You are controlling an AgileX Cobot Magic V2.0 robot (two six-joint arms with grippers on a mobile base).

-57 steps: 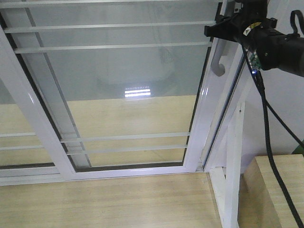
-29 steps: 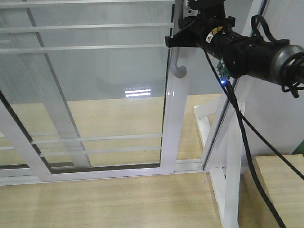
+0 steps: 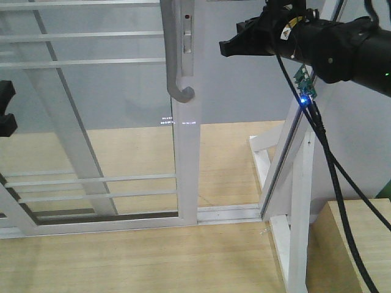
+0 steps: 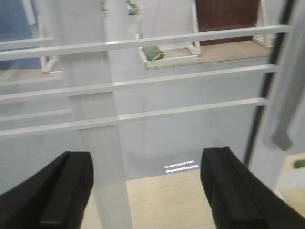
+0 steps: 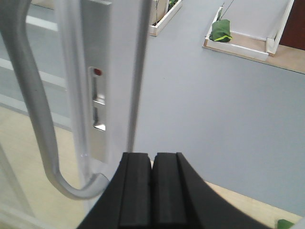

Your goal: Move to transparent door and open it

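Clear glass in a glossy white frame makes up the transparent door [image 3: 186,159], a tall sliding panel standing upright in a white floor track [image 3: 226,213]. It sits left of centre in the front view, with an open gap between its handled edge and the white door jamb [image 3: 296,183] to the right.

The right claw [image 3: 227,47] hangs in that gap, to the right of the door edge, near it but not touching. Its two black pads are pressed flat together and hold nothing. In the right wrist view the single curved grey metal handle [image 5: 35,109] runs down the frame to the left of the claw and ends in a smooth hook. Beside the handle is a narrow metal lock plate [image 5: 97,105] with two slots and one small red dot.

Thin white horizontal bars cross the glass; the front view shows three near the top and two low down.

The left claw [image 4: 147,164] faces the glass with its two black fingers spread wide and nothing between them.

A second white-framed glass panel [image 3: 61,116] stands behind the door. Two black cables [image 3: 333,165] hang from the right arm, and one blue light [image 3: 300,99] glows there. The floor [image 3: 134,256] is pale wood-grain board.
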